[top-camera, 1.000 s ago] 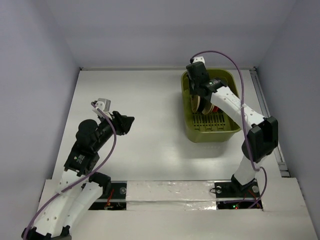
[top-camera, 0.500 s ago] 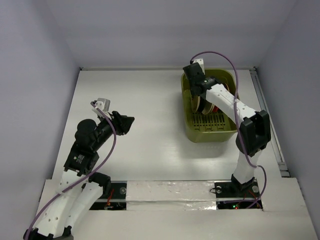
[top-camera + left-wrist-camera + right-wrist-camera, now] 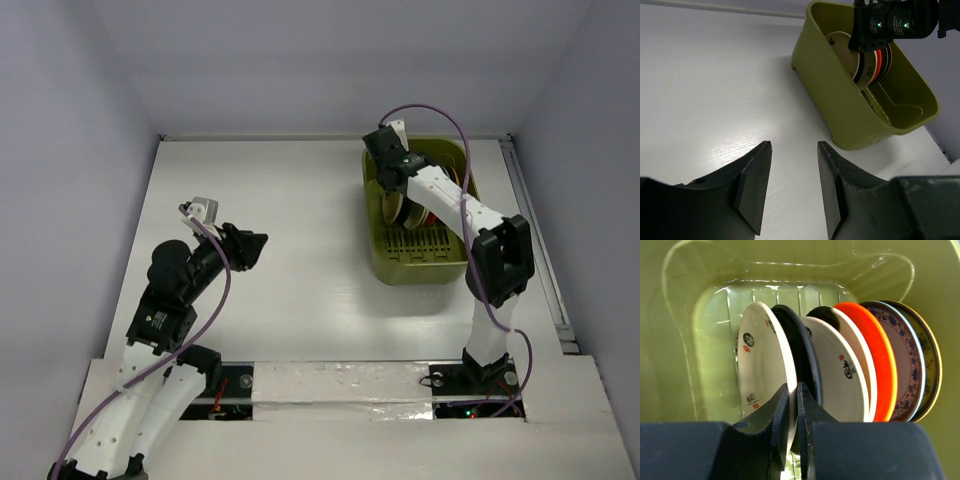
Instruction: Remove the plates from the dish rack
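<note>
Several plates [image 3: 832,367] edge-up, narrow gaps between

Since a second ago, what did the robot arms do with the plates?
The right arm swung its elbow in toward the left. The right gripper squeezed its fingers nearly together around the rim of the front cream plate in the green rack. That plate is not lifted yet. The left gripper stayed open and empty over the table, and the other plates stayed in their slots.
</note>
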You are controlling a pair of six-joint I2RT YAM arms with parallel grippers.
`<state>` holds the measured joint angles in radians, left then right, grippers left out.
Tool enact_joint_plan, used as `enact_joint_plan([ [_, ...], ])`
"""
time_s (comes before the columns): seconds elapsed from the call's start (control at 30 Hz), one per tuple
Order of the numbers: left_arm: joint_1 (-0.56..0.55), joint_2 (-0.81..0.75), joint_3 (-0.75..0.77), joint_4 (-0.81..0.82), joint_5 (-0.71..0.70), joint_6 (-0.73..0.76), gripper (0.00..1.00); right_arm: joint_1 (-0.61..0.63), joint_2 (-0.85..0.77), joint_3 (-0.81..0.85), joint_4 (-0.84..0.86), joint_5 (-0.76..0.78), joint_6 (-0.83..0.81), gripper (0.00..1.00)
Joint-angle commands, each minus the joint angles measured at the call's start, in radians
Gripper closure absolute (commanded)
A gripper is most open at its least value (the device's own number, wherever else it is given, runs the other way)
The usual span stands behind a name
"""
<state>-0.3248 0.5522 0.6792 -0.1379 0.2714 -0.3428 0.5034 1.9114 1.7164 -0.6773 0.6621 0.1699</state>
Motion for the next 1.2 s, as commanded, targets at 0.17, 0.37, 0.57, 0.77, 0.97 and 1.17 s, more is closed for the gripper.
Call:
enact_joint_plan([
  [0.17, 0.015, -0.029, -0.003, 0.058, 0.012, 0.007, 0.61, 0.003, -0.063, 0.064, -0.014, 0.073, -0.010, 0.98],
  [0.37, 0.015, -0.037, -0.003, 0.060, 0.017, 0.005, 0.61, 0.023, -0.098, 0.106, -0.041, 0.108, -0.026, 1.00],
  [0.57, 0.015, -0.040, -0.003, 0.060, 0.017, 0.007, 0.61, 0.043, -0.126, 0.160, -0.084, 0.155, -0.043, 1.00],
  [0.77, 0.015, -0.047, -0.001, 0.057, 0.006, 0.005, 0.61, 0.072, -0.243, 0.180, -0.108, 0.223, -0.035, 1.00],
  [0.97, 0.026, -0.060, 0.006, 0.055, -0.024, 0.004, 0.62, 0.161, -0.368, 0.187, -0.030, 0.085, -0.021, 1.00],
  [1.17, 0.046, -0.098, 0.020, 0.031, -0.116, 0.001, 0.66, 0.280, -0.246, 0.172, 0.151, -0.200, 0.074, 1.00],
])
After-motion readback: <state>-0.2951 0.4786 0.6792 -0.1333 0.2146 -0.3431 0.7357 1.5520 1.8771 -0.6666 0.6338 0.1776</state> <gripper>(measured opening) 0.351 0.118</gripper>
